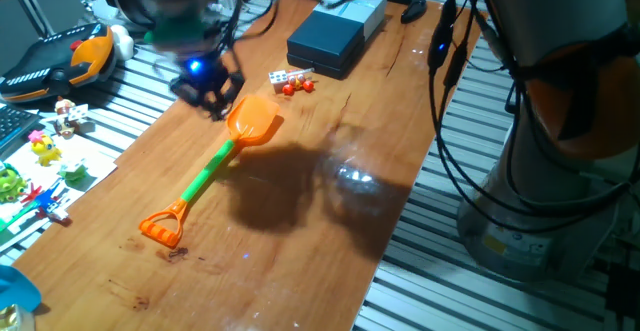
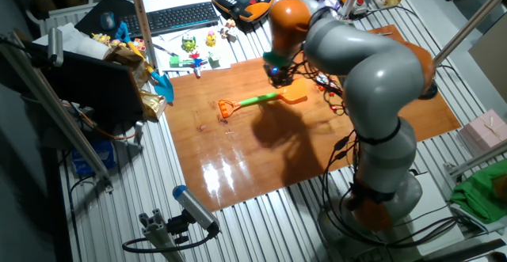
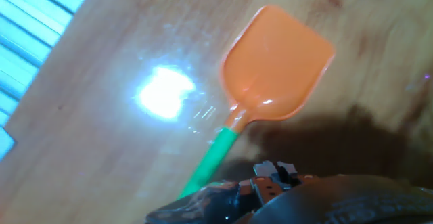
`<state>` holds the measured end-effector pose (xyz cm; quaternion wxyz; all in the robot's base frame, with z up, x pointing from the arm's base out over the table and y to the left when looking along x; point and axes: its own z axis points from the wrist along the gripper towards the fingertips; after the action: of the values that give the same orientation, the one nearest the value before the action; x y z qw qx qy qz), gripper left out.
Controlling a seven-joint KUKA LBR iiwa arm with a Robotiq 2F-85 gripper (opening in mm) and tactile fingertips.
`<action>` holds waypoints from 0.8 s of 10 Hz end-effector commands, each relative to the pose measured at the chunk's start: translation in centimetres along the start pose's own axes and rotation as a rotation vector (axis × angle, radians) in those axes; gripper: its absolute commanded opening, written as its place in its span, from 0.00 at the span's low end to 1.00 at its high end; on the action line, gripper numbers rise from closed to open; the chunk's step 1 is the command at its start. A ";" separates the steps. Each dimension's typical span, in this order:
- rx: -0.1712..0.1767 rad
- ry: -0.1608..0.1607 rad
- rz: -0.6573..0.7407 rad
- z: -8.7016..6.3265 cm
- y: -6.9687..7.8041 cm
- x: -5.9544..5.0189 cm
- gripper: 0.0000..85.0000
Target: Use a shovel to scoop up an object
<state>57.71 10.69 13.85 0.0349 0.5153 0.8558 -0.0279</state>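
Observation:
The shovel lies flat on the wooden table, with its orange blade (image 1: 255, 121), green shaft (image 1: 208, 178) and orange loop end (image 1: 163, 227). It also shows in the other fixed view (image 2: 261, 100) and the hand view (image 3: 276, 65). My gripper (image 1: 210, 96) hovers just left of the blade, a little above the table. Its fingers are shut and hold nothing. It is blurred. The small white die (image 1: 278, 76) sits beyond the blade, next to tiny red pieces (image 1: 298, 86). The die is out of the hand view.
A dark box (image 1: 325, 39) stands behind the die. Small toys (image 1: 45, 156) and an orange pendant (image 1: 60, 61) lie off the table's left edge. The robot's base (image 1: 560, 141) is at the right. A keyboard (image 2: 178, 15) lies at the left edge of the view.

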 end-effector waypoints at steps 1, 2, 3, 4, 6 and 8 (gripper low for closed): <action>0.000 -0.035 0.061 0.9 0.7 0.3 0.01; -0.006 -0.050 0.104 1.9 1.4 0.7 0.01; -0.010 -0.052 0.120 2.4 1.7 0.7 0.01; -0.009 -0.056 0.129 2.7 2.0 0.7 0.01; -0.006 -0.089 0.171 3.3 2.5 0.8 0.01; -0.007 -0.114 0.214 4.0 2.8 1.4 0.01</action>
<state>59.68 12.89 9.74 0.0880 0.6014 0.7925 -0.0500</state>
